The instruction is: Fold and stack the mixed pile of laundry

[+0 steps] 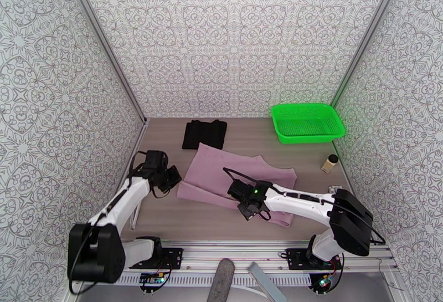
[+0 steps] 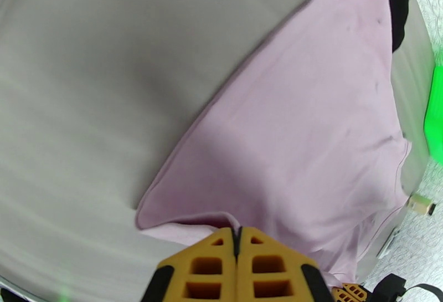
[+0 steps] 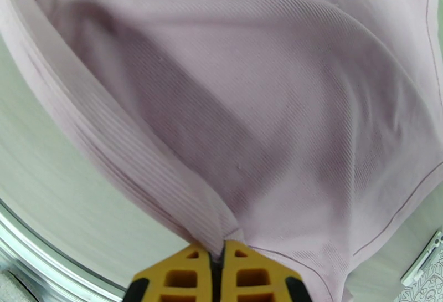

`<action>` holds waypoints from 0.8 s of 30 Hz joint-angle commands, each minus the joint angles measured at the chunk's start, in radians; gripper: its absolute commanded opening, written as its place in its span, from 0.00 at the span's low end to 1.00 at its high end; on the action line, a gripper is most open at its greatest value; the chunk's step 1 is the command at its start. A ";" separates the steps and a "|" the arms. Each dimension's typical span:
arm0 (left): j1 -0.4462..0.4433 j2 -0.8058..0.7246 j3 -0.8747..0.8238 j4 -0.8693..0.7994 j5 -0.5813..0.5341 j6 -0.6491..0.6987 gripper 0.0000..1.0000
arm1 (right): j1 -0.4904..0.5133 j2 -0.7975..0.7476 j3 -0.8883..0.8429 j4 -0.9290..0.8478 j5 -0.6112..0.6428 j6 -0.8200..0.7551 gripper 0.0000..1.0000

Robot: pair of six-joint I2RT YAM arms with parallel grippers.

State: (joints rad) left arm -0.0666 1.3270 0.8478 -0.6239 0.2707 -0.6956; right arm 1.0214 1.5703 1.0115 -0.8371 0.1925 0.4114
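Looks like the middle of folding the pink shirt [image 1: 238, 171]. Pinched tight along its near edge on both sides: clamped shut on the left corner with the left pincer [image 2: 239, 235], clamped shut on a bunched bit of hem with the right pincer [image 3: 217, 249]. Spread out flat just ahead of both pincers and reaching away from them.

Next, probably: lift both pinched spots together, carry them forward over the rest of the shirt, lay edge on edge, then let go. Needs the same height on both sides, or else a crooked fold.

After that, likely onto the black garment [image 1: 205, 134], lying neat beyond the left pincer and touching the shirt's far corner.

Counting up:
- two pieces of clothing, one pink and one black
- one green basket [image 1: 307, 122], far ahead of the right pincer
- one little bottle [image 1: 330, 163], off to the right of the right pincer
- two pincers
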 commanded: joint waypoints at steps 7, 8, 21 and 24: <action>-0.072 0.193 0.162 0.002 -0.061 0.091 0.00 | -0.037 0.030 -0.014 0.027 -0.028 0.022 0.00; -0.080 0.214 0.179 0.002 -0.062 0.096 0.00 | -0.038 0.035 -0.017 0.026 -0.027 0.029 0.00; -0.124 0.404 0.300 -0.007 -0.126 0.129 0.00 | -0.044 0.046 -0.054 0.044 -0.008 0.101 0.00; -0.124 0.421 0.309 -0.011 -0.156 0.135 0.00 | -0.046 0.052 -0.053 0.046 -0.005 0.108 0.00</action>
State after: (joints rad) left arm -0.1864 1.7317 1.1244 -0.6254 0.1696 -0.5896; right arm 0.9863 1.6058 0.9756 -0.7921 0.1745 0.4908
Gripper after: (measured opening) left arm 0.049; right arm 0.067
